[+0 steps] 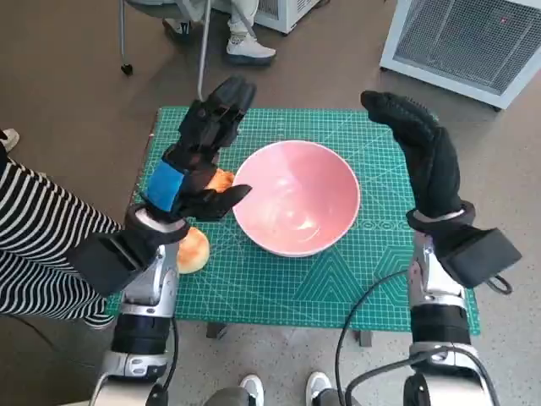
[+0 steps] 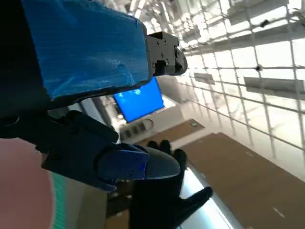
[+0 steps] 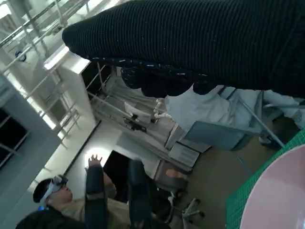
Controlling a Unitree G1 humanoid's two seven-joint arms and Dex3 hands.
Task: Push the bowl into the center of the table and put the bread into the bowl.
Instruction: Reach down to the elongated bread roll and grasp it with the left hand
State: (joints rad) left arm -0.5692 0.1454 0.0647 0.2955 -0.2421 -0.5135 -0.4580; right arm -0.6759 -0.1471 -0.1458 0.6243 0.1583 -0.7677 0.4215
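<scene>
Your pink bowl (image 1: 296,199) sits glossy and empty mid-worktop; the golden bread (image 1: 193,250) lies beside it; both hands (image 1: 201,161) (image 1: 420,152) raised, holding nothing

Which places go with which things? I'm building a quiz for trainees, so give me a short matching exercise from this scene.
Things:
1. pale pink bowl
2. round golden bread
3. black-gloved right hand
4. blue-taped left hand

Places:
A. raised at the bowl's right
B. at the green mat's left edge, partly under the left forearm
C. mid-mat, empty
D. raised at the bowl's left

Pairs: 1-C, 2-B, 3-A, 4-D
</scene>
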